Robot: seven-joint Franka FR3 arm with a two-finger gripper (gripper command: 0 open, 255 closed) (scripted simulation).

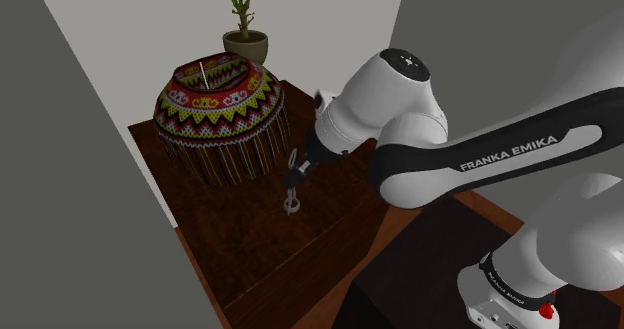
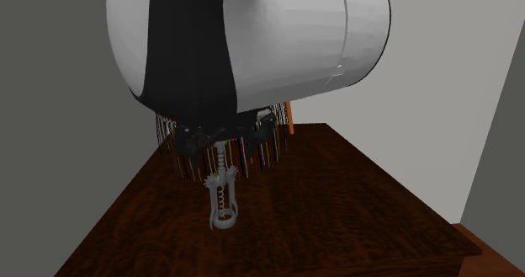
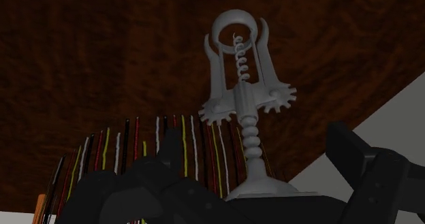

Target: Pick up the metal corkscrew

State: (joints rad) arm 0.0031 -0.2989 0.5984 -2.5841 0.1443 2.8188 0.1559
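Grey corkscrew upright, ring end down, top between open fingers of black gripper, approx mid-table, just beside patterned basket.

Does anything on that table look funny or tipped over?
Only the corkscrew: it is upright on end right under the gripper, ring end toward the dark wooden table, not lying flat. Whether it touches the table is unclear. The colourful fringed basket sits upright, and nothing is spilled.

Grey corkscrew, dark brown table, multicoloured basket
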